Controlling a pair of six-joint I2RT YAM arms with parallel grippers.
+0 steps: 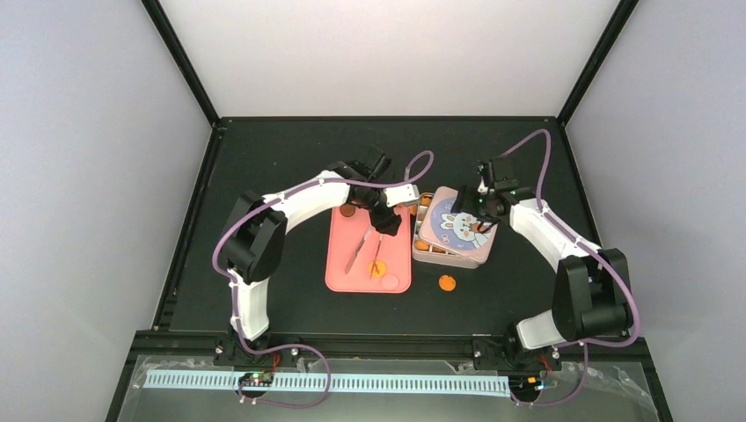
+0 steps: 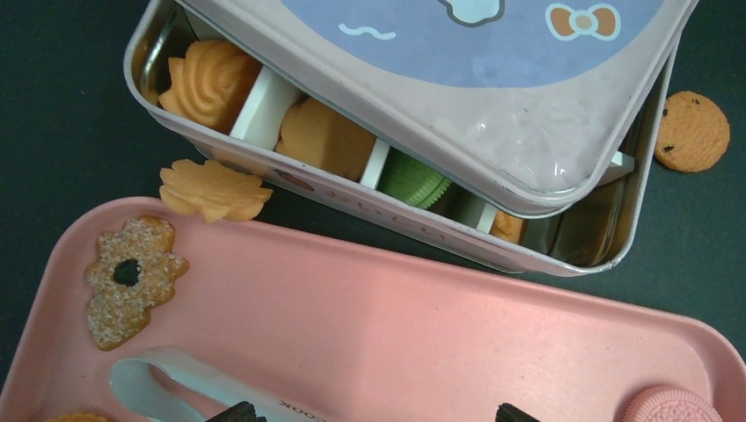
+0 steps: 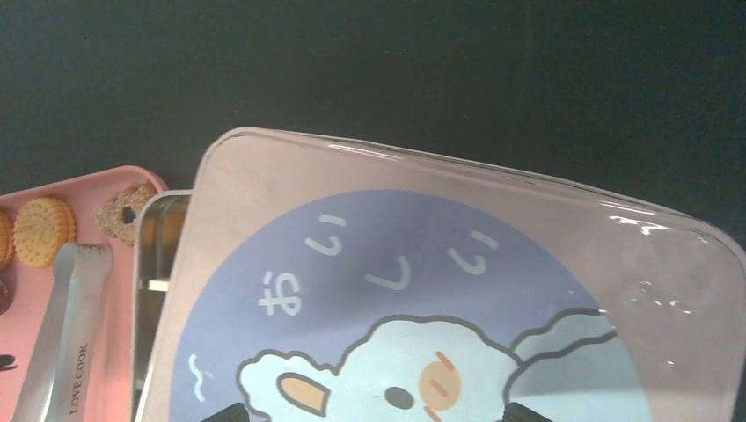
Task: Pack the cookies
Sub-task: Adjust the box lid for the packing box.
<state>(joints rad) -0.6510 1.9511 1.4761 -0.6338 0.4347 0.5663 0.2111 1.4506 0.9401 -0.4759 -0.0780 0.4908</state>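
The left gripper (image 2: 376, 413) and right gripper (image 3: 376, 413) hold their jaws wide apart by one tray (image 2: 422, 334), one tongs (image 2: 167, 378), one lid (image 2: 493, 79) and one tin (image 2: 352, 200) showing four cookies (image 2: 211, 81).

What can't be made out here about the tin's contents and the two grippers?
- Tin contents: the lid lying askew hides most compartments in every view.
- Left gripper: left wrist view's bottom edge cuts off its fingers; too small from above to tell whether it touches the tongs.
- Right gripper: only fingertips show at the right wrist view's bottom edge; contact with the lid is unclear.
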